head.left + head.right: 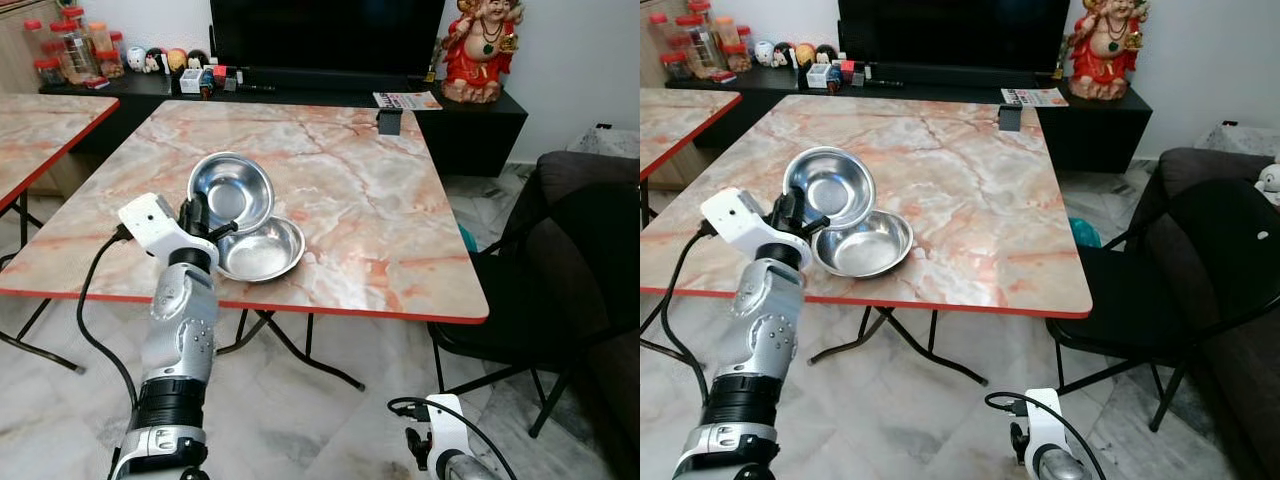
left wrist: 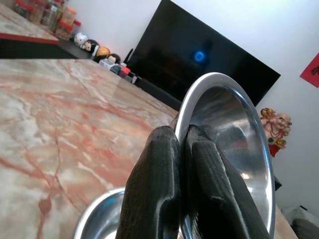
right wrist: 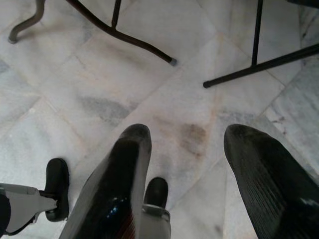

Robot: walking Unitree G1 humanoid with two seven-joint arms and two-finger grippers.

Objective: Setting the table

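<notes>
Above the table [image 1: 400, 230], left claw [image 2: 182, 149] pinching tilted bowl [image 1: 232, 190] rim; right claw [image 3: 192, 149] spread.

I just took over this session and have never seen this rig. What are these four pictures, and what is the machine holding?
You are looking through a humanoid robot's cameras. The two wide pictures come from its head, looking down at a marble-patterned table with a red edge. The other two come from cameras on its wrists, looking along each gripper's black fingers.

The left gripper is raised at the table's near edge, shut on the rim of a tilted steel bowl; the left wrist view shows its fingers pinching that rim. A second steel bowl sits flat on the table right beside and partly under it. The right gripper hangs idle, open, over the tiled floor. A black chair stands to the robot's right.
</notes>
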